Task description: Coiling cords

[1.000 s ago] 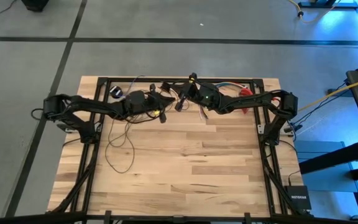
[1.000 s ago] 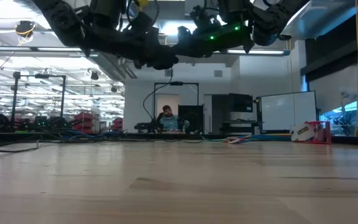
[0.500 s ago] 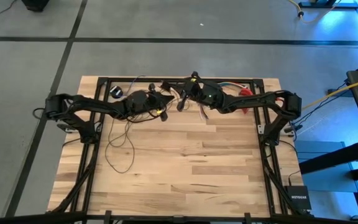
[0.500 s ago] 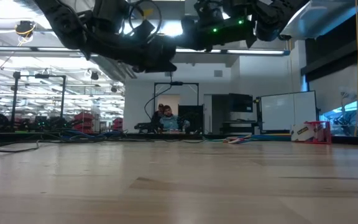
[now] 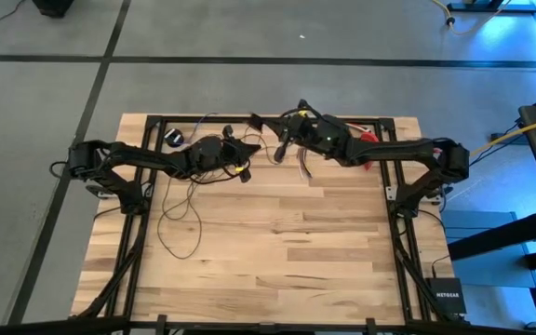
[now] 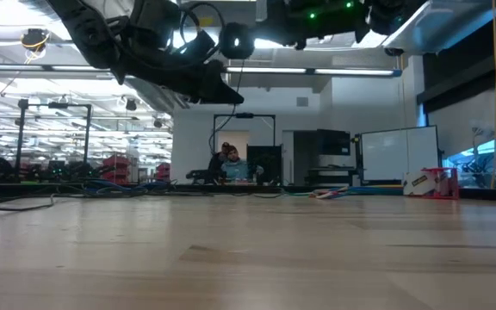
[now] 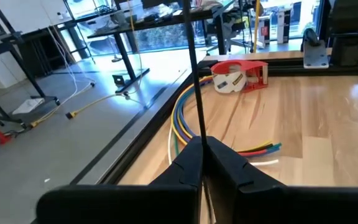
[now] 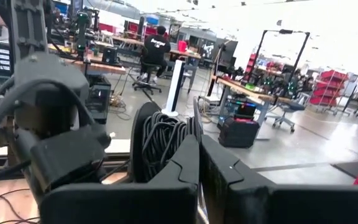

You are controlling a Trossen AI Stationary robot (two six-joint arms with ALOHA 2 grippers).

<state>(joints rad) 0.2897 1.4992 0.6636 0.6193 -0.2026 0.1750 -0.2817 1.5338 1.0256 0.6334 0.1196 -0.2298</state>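
Your left gripper (image 7: 201, 163) pinched the thin dark brown-black cords (image 7: 193, 74) above the far half of the pale wooden table (image 5: 277, 251); your right gripper (image 8: 199, 163) was pressed together, with a coiled bunch (image 8: 163, 138) of them beyond its fingers. Slack loops (image 5: 180, 219) lay on the table under the left arm; the cords' ends were hard to make out.

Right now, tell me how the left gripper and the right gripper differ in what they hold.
The left gripper pinches one taut strand of the cords; the right gripper is shut, with a thick coiled bundle beyond its fingers, not between them. In the high view, the left sits nearer the table's middle, the right nearer the far edge. Both are shut.
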